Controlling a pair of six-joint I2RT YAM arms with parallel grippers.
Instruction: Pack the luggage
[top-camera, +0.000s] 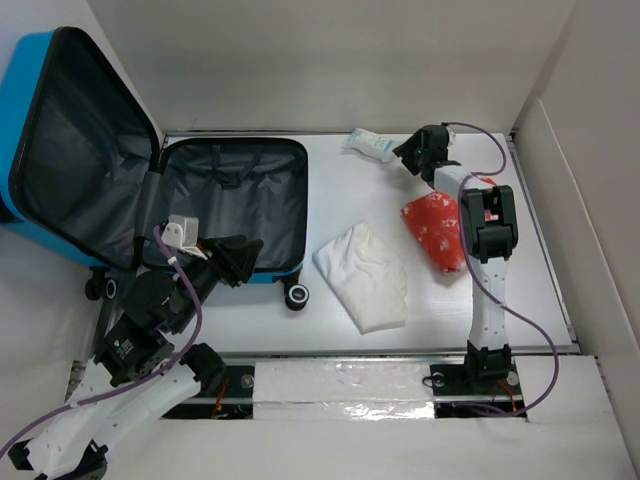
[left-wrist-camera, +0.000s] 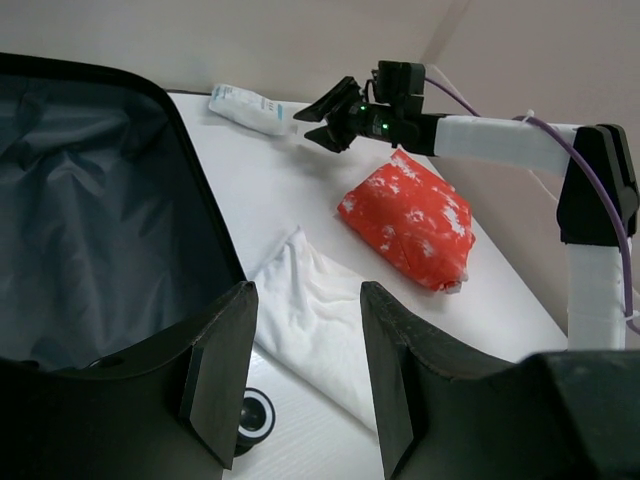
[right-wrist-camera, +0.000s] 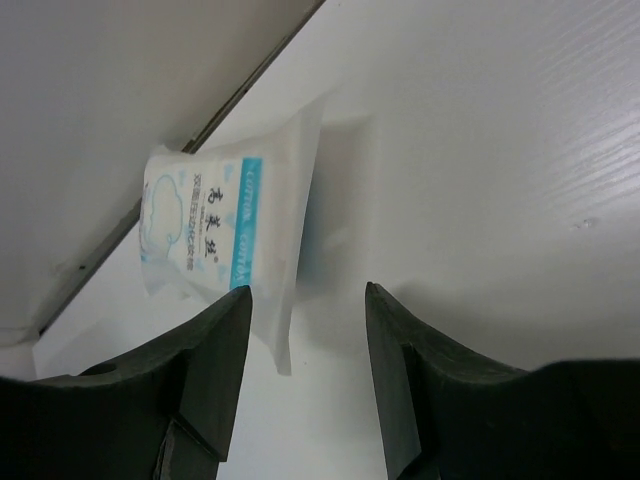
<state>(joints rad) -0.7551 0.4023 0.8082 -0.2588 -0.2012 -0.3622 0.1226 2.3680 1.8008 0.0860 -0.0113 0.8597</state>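
Note:
The luggage (top-camera: 235, 195), a bright-blue suitcase, lies open at the left with its dark grey lining bare and its lid (top-camera: 75, 150) standing up. My left gripper (top-camera: 248, 262) is open and empty over its near right rim; in the left wrist view (left-wrist-camera: 305, 335) it points sideways toward a white folded cloth (left-wrist-camera: 320, 320). My right gripper (top-camera: 405, 152) is open at the back, just right of a white-and-blue packet (top-camera: 370, 145). In the right wrist view (right-wrist-camera: 305, 315) the packet (right-wrist-camera: 215, 235) lies just beyond the left fingertip, not between the jaws.
The white cloth (top-camera: 365, 275) lies in the table's middle. A red pouch with white print (top-camera: 435, 230) lies beside the right arm. A suitcase wheel (top-camera: 297, 296) sticks out near the cloth. White walls enclose the back and the right side (top-camera: 560, 180).

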